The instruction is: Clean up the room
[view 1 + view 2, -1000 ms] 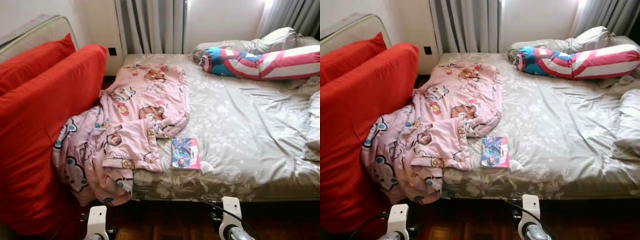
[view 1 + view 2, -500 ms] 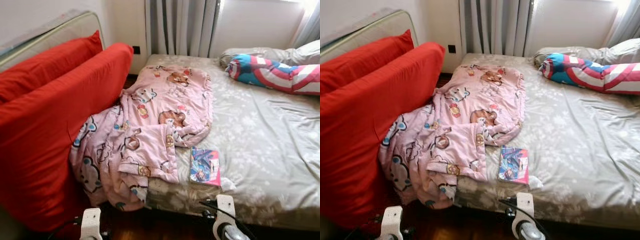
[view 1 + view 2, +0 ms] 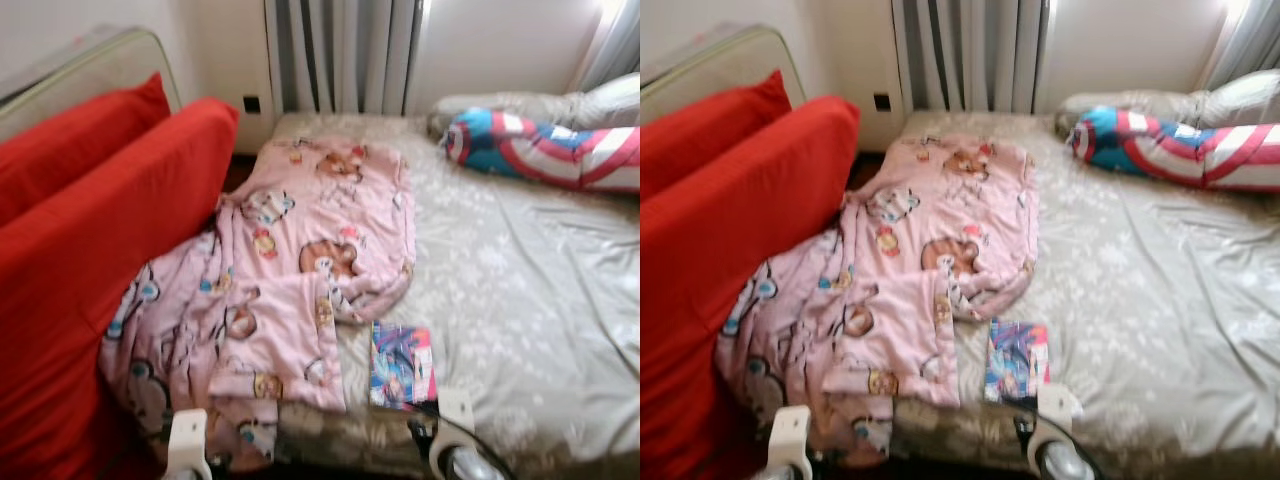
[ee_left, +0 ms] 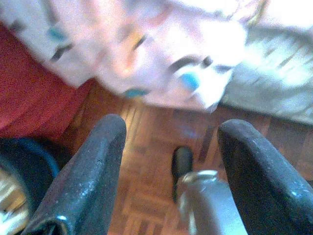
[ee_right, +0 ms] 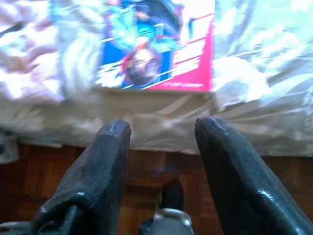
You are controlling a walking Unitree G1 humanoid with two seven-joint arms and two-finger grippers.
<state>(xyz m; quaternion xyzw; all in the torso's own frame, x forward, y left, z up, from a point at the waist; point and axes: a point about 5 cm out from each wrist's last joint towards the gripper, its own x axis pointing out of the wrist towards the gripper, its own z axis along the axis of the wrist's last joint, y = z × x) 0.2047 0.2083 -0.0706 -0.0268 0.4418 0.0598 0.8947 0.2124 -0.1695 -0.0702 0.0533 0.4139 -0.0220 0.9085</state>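
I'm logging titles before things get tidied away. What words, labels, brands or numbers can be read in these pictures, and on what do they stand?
None can be read.
Book on the bed: white marks on the cover's pink strip, too blurred to read.
Pink blanket: cartoon figures, no lettering legible.
Striped bolster: red, white and blue pattern, no text seen.
Wall outlet: no marking legible.
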